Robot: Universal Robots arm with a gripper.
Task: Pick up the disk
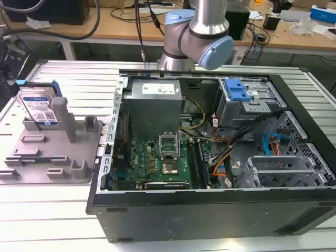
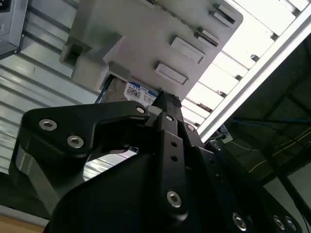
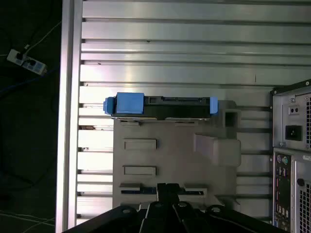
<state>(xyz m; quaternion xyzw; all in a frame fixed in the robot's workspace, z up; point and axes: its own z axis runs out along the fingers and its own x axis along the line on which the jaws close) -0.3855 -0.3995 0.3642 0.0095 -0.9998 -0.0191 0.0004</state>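
The disk (image 1: 39, 107) stands upright on its edge in the grey holder (image 1: 52, 152) at the exterior view's left, its white-and-blue label facing forward and a blue rail along its side. The first wrist view looks down on the disk (image 3: 160, 106) edge-on, with blue rail ends at both sides, at one end of the holder (image 3: 175, 155). My gripper (image 3: 167, 188) hangs well above the holder's other end, fingers together, holding nothing. In the second wrist view the gripper (image 2: 163, 99) points toward the disk's label (image 2: 138, 93).
An open computer case (image 1: 210, 157) lies next to the holder on the slatted metal table (image 1: 79, 79); its rear panel (image 3: 291, 145) borders the holder. The holder has upright posts (image 1: 62, 118). The arm (image 1: 197, 31) rises behind the case. The table's edge rail (image 3: 70, 121) runs beside the holder.
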